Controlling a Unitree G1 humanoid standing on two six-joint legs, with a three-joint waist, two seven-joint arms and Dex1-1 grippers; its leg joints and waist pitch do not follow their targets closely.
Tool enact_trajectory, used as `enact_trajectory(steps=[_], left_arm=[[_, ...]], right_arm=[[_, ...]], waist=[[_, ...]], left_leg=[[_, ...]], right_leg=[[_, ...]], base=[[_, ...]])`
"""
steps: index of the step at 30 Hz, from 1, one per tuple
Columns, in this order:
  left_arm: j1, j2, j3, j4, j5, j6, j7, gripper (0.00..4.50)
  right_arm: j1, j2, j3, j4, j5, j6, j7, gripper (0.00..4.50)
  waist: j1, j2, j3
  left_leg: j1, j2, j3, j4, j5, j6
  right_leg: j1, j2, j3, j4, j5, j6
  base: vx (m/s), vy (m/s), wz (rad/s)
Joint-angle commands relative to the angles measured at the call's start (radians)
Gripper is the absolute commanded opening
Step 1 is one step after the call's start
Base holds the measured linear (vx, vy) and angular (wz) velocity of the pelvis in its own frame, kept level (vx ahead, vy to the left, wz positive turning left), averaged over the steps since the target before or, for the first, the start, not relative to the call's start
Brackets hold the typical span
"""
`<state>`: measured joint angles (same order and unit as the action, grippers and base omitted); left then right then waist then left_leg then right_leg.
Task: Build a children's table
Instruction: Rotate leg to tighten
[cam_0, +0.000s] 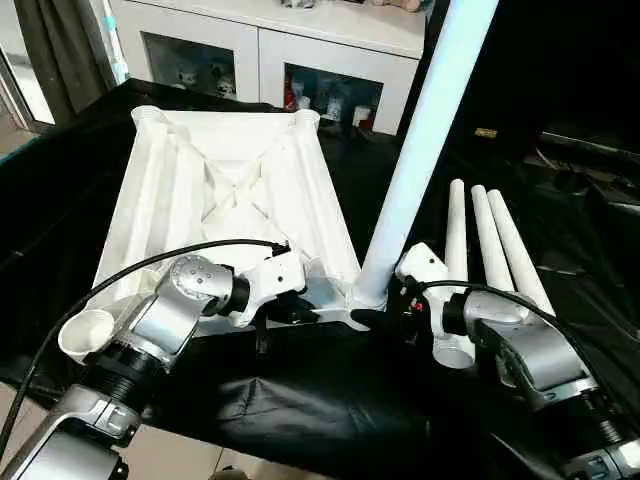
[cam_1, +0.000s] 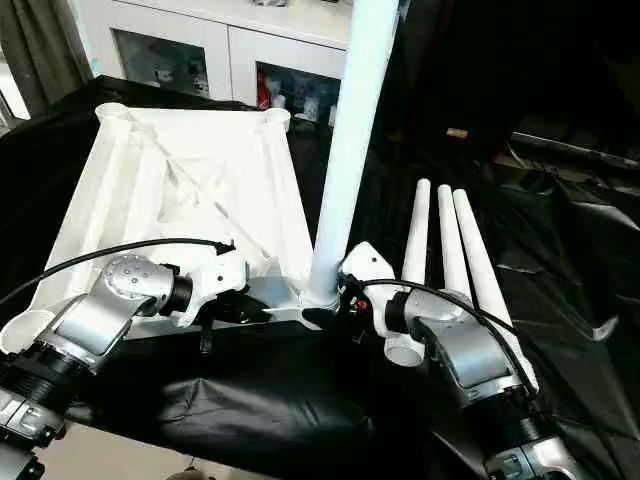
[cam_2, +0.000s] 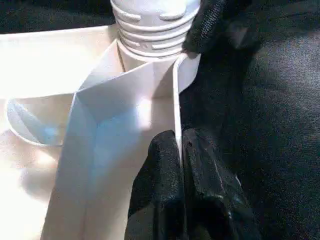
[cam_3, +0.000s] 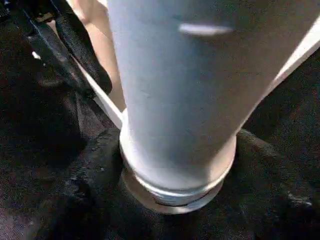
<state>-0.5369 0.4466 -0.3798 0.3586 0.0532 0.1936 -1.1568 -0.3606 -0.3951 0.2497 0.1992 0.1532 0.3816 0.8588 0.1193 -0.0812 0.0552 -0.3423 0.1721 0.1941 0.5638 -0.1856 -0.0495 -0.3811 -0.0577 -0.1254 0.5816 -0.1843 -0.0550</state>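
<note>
Here, left gripper jaws pinched shut on the white table's rim, right gripper jaws wrapped around the standing leg, three spare legs beside.

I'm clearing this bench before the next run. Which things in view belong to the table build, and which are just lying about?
Part of the job:
- large white ribbed plastic tabletop, upside down
- long white tube leg standing in its near corner socket
- three spare white tube legs lying side by side

Just there:
- black cloth over the work table
- white glass-fronted cabinet behind
</note>
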Motion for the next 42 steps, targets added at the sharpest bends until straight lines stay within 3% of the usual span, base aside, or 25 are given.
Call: enact_trajectory(steps=[1,10,13,23,28,33,42], left_arm=[[0.019,-0.003,-0.037,-0.016,0.001,0.001,-0.035,0.00],[0.018,-0.002,-0.040,-0.015,0.002,0.003,-0.041,0.00],[0.018,-0.002,-0.041,-0.016,0.002,0.005,-0.043,0.00],[0.018,0.001,-0.043,-0.017,0.003,0.006,-0.048,0.00],[0.017,0.001,-0.043,-0.015,0.005,0.008,-0.048,0.00],[0.016,0.002,-0.043,-0.012,0.005,0.008,-0.050,0.00],[0.014,0.004,-0.044,-0.007,0.007,0.010,-0.051,0.00]], right_arm=[[0.005,-0.004,-0.004,-0.023,0.008,0.009,0.010,2.93],[0.009,0.004,-0.012,-0.024,0.008,-0.002,-0.002,2.76],[0.005,0.013,-0.022,-0.018,0.028,0.014,0.002,3.48],[-0.006,0.030,-0.031,0.004,0.015,-0.015,-0.025,3.55],[-0.004,0.039,-0.040,0.006,0.028,-0.010,-0.024,3.55],[-0.002,0.040,-0.040,0.005,0.034,-0.005,-0.020,3.02],[0.010,0.048,-0.046,0.010,0.038,0.005,-0.028,2.74]], waist=[[0.004,0.012,-0.056],[0.005,0.011,-0.059],[0.004,0.010,-0.059],[0.005,0.013,-0.062],[0.006,0.013,-0.058],[0.008,0.013,-0.060],[0.009,0.014,-0.059]], left_leg=[[0.008,0.084,-0.038,-0.056,-0.126,0.039],[0.007,0.082,-0.039,-0.055,-0.136,0.030],[0.006,0.081,-0.039,-0.054,-0.130,0.031],[0.007,0.081,-0.038,-0.052,-0.132,0.024],[0.007,0.081,-0.039,-0.053,-0.156,0.019],[0.009,0.081,-0.040,-0.052,-0.158,0.015],[0.007,0.080,-0.039,-0.052,-0.154,0.015]], right_leg=[[0.050,-0.125,0.084,-0.059,-0.173,-0.129],[0.052,-0.126,0.084,-0.060,-0.198,-0.121],[0.053,-0.125,0.083,-0.058,-0.189,-0.122],[0.053,-0.126,0.084,-0.056,-0.181,-0.126],[0.051,-0.126,0.084,-0.061,-0.236,-0.114],[0.050,-0.126,0.086,-0.058,-0.226,-0.118],[0.051,-0.125,0.085,-0.056,-0.210,-0.123]], base=[[0.000,0.000,0.00],[0.000,0.000,0.00],[0.000,0.000,0.00],[0.000,0.000,0.00],[0.000,0.000,0.00],[0.000,0.000,0.00],[0.000,0.000,0.00]])
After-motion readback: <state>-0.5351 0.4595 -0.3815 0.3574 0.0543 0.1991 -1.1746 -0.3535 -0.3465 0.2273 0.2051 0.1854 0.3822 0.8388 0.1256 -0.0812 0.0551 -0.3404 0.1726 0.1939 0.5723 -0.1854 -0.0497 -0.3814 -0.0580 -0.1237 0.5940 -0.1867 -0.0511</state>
